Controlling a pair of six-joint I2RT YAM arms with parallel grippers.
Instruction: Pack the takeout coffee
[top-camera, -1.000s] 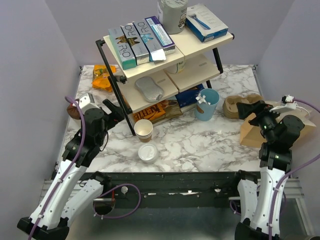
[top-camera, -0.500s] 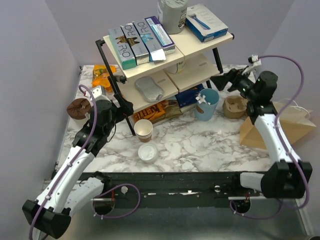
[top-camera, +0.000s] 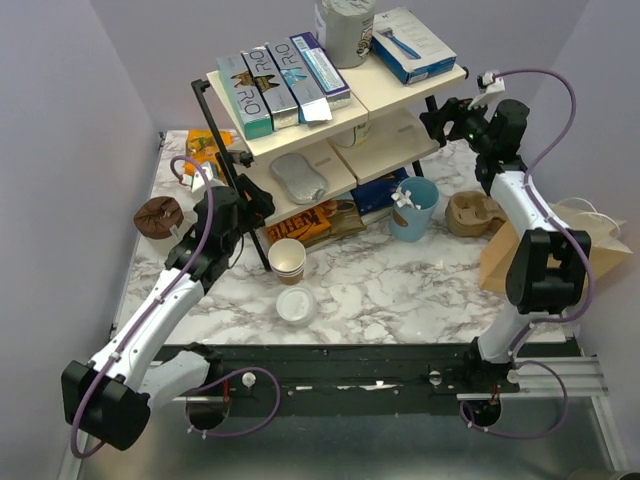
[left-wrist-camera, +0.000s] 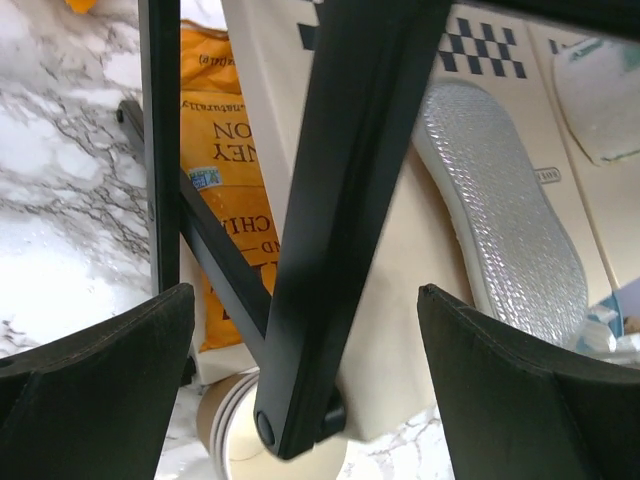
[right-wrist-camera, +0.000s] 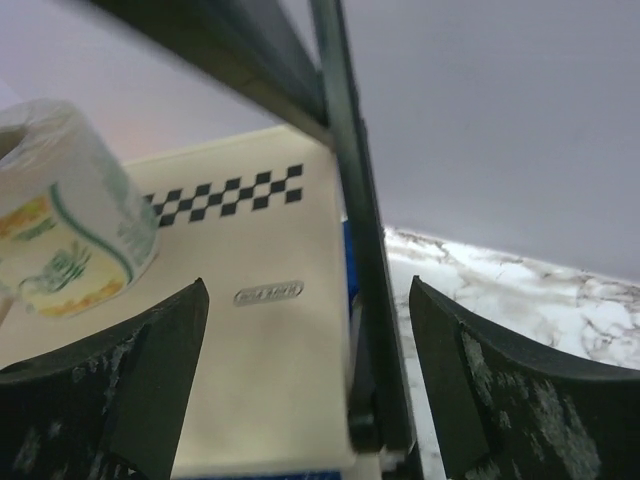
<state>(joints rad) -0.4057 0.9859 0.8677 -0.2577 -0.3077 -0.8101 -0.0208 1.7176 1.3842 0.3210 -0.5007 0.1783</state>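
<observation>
The takeout coffee's round white lid, with no cup under it, lies on the marble near the front edge. It does not show in either wrist view. My left gripper (top-camera: 258, 208) is open and empty, with the rack's black front-left post (left-wrist-camera: 340, 200) between its fingers (left-wrist-camera: 305, 295). My right gripper (top-camera: 440, 115) is open and empty at the rack's right post (right-wrist-camera: 360, 250), beside the beige shelf board; it also shows in the right wrist view (right-wrist-camera: 308, 290). The brown paper bag (top-camera: 590, 250) lies at the right edge.
A lidless tan cup (top-camera: 287, 258) stands just behind the lid, below my left gripper (left-wrist-camera: 270, 445). A light-blue cup (top-camera: 413, 208), a brown moulded carrier (top-camera: 472, 212) and a brown round thing (top-camera: 158, 215) are on the table. The two-tier rack (top-camera: 300, 130) holds boxes, a silver pouch (left-wrist-camera: 500, 200) and a paper roll (right-wrist-camera: 60, 210).
Both arms have reached in toward the rack. The left gripper went from just beside the front-left post to the post itself, the right from over the bag to the right post.
</observation>
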